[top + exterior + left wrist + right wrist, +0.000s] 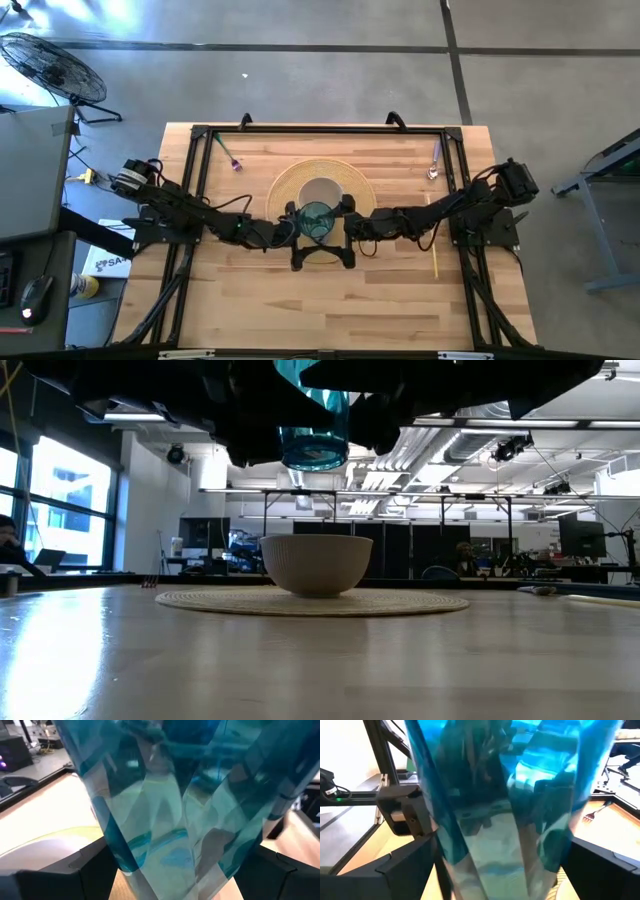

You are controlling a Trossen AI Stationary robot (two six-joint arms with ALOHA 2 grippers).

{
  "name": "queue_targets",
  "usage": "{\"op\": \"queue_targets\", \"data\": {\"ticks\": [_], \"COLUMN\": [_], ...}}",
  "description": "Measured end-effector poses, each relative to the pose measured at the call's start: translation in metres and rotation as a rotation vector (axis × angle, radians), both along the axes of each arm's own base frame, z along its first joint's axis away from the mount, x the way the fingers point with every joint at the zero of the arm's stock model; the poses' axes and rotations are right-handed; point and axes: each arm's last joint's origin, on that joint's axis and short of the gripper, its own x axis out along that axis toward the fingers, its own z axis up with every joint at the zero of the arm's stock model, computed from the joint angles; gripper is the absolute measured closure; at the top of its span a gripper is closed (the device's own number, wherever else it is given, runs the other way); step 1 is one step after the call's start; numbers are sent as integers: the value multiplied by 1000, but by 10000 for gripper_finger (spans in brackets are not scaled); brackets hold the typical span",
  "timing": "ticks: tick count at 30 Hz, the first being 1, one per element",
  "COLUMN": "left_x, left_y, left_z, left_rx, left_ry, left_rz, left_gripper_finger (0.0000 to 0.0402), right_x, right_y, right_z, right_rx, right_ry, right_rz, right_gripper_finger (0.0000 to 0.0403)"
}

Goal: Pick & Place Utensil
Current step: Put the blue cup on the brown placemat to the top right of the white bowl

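Observation:
A clear teal glass [317, 222] hangs in the air between my two grippers, just nearer than a ribbed white bowl [318, 190]. In the low view the glass [313, 430] is well above the bowl [316, 564], which stands on a round woven mat [420, 602]. My left gripper [304, 230] reaches it from the table's left and my right gripper [333, 230] from the right. A green-handled utensil [229, 153] lies far left, a metal spoon [434, 162] far right, and a yellow stick [435, 262] lies by the right arm. My left gripper has the glass's wall [125, 855] between its two fingers [75, 875], one on each side, coming level from the table's left. The glass is upright and lifted clear of the table. My right gripper has the glass's wall [445, 860] between its fingers [405, 875], coming level from the table's right, opposite the left gripper. The glass stands upright between them, clear of the table and bowl.
A black metal frame [320, 130] runs around the table's far and side edges. Bare wood [320, 310] lies toward the near edge. A floor fan [55, 70] and a desk [30, 180] stand beyond the table's left side.

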Motion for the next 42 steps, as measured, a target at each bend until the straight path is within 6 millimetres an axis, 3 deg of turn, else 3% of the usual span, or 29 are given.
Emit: {"op": "queue_targets", "data": {"ticks": [7,17,31,35,42], "left_x": [2,2,-2,-9,-32], "left_y": [4,4,5,4,-11], "left_z": [1,1,-10,-5,5], "left_rx": [-8,-11,-30,-52,-63], "left_ry": [-10,-14,117,157,236], "left_rz": [-10,-15,-16,-38,-42], "left_gripper_finger": [81,79,36,35,35], "right_x": [0,0,-2,-10,-40], "right_y": [0,-1,-2,-4,-14], "right_z": [-1,-1,3,12,7], "right_rx": [-17,-11,-8,-5,-6], "right_ry": [8,5,-5,-31,-66], "right_rz": [11,-12,-47,-76,-176], "right_gripper_finger": [44,52,74,74,74]}}
